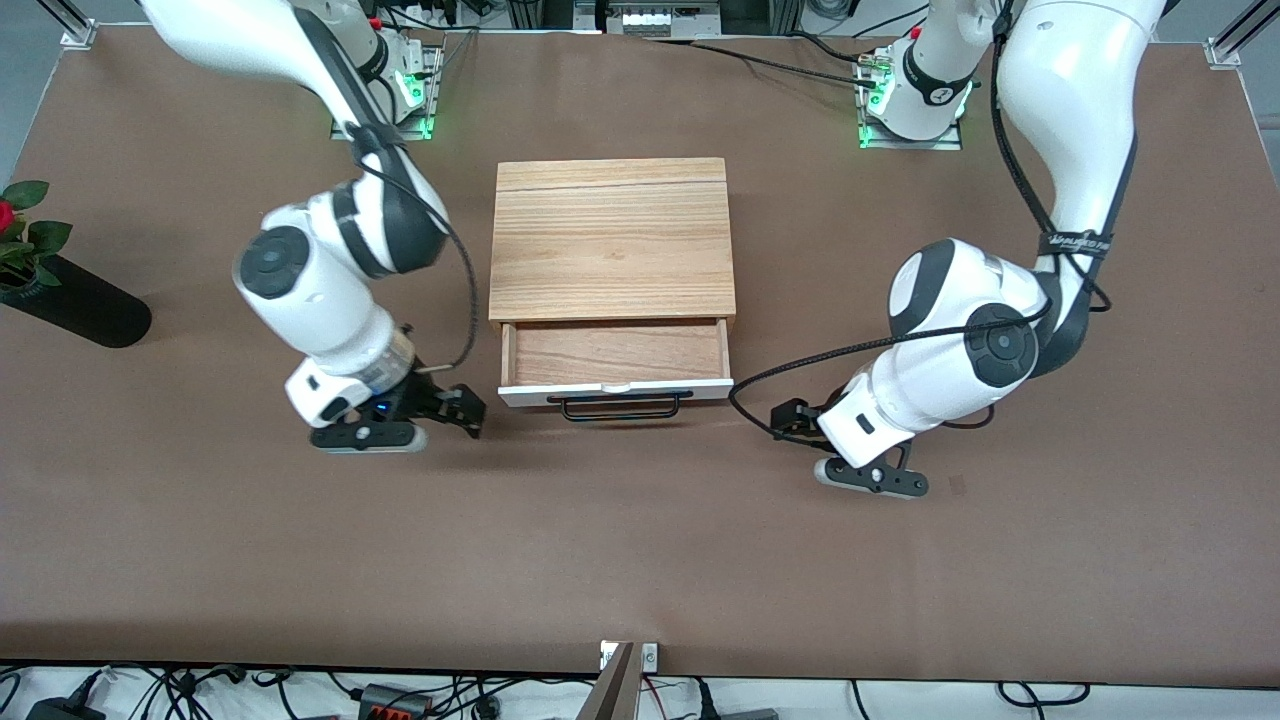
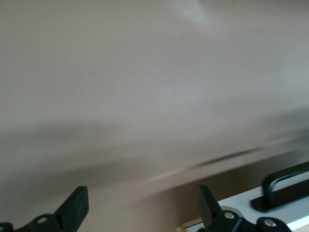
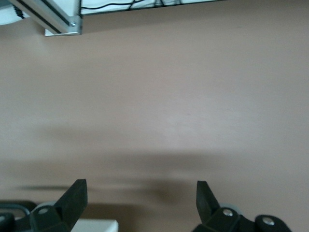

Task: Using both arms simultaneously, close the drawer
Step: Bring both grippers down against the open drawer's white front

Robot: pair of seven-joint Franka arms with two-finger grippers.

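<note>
Both arms are bent low; the left hand (image 1: 790,420) and right hand (image 1: 462,408) are spread open, empty, flanking the drawer (image 1: 616,366), pulled out toward the table's (image 1: 640,560) camera edge, its handle (image 1: 621,405) lengthwise across.

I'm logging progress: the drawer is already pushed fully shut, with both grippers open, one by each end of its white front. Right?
No. The front view shows the drawer pulled out of the oak-grain box. The rest stands: left gripper and right gripper are open.

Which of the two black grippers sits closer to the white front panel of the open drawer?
The right gripper, close beside the panel's corner on the light-wood drawer. The left gripper stands off from its corner with brown table showing between.
</note>
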